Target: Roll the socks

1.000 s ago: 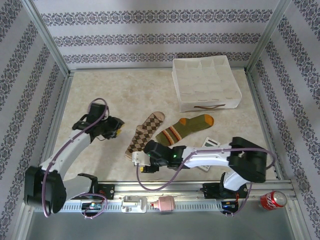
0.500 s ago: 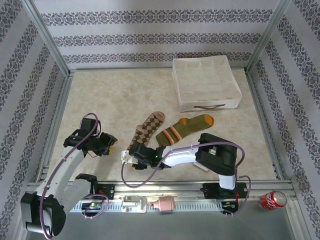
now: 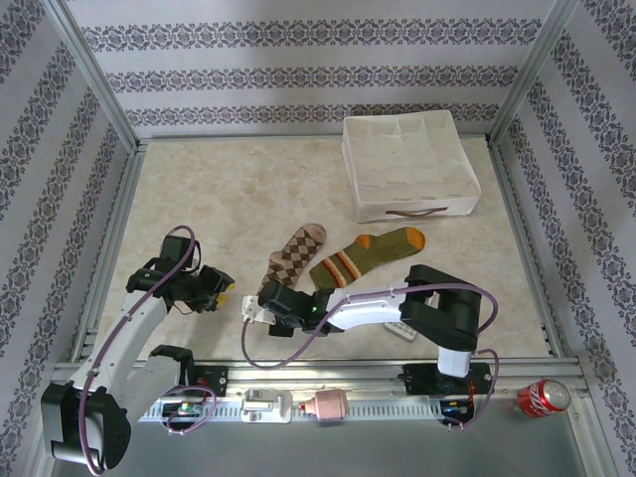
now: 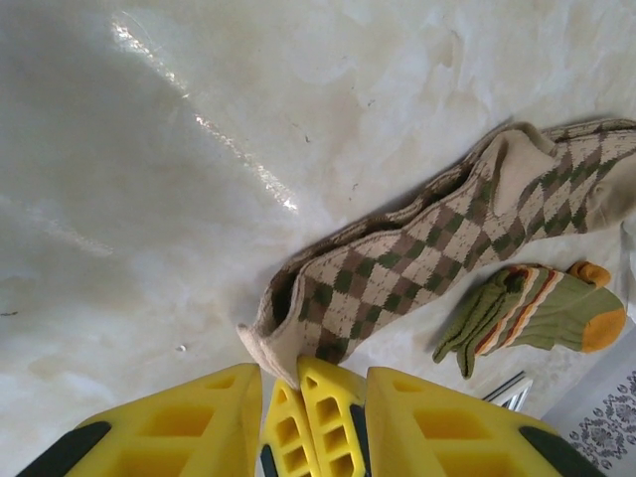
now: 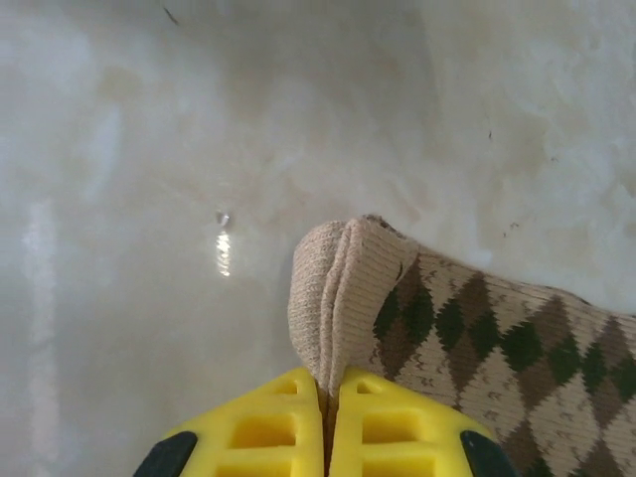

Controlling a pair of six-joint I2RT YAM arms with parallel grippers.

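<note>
The brown-and-tan argyle sock [image 3: 293,260] lies flat in the middle of the table, its tan cuff toward me. My right gripper [image 3: 256,309] is shut on that cuff; in the right wrist view the yellow fingertips [image 5: 326,383] pinch the folded cuff edge of the argyle sock [image 5: 467,328]. The olive green sock [image 3: 370,252] with orange toe and stripes lies just right of it, untouched. My left gripper [image 3: 215,293] hovers a little left of the cuff, open with nothing held. Its wrist view shows its own gripper [image 4: 310,378], the argyle sock [image 4: 427,248] and the green sock [image 4: 537,318].
A white divided fabric box [image 3: 409,164] stands at the back right. A red can [image 3: 542,397] lies on the rail at the near right. Patterned walls and metal posts close in the table on three sides.
My right gripper has shut on the argyle sock's cuff after sliding left to it. The left arm pulled back toward me a second ago and has stayed still since.
</note>
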